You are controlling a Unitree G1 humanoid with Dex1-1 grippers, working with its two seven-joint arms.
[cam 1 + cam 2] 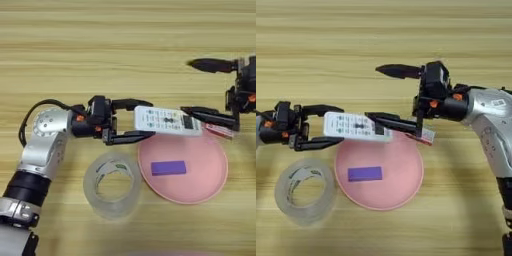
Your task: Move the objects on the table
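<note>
A white button remote (167, 121) with a small screen hangs level over the far rim of the round pink plate (200, 175). My left gripper (151, 119) is shut on the remote's left end, one black finger on each long side. My right gripper (373, 92) is wide open. Its lower finger (393, 122) lies along the remote's right end and its upper finger points left, well clear of the remote. The wide clear tape roll (112, 207) lies flat on the table, just left of the plate and below my left gripper.
A flat purple block (168, 167) lies in the plate. A small red-and-white piece (220, 131) shows under the right gripper's lower finger at the plate's far right rim. Bare wood table (125, 40) stretches across the far side.
</note>
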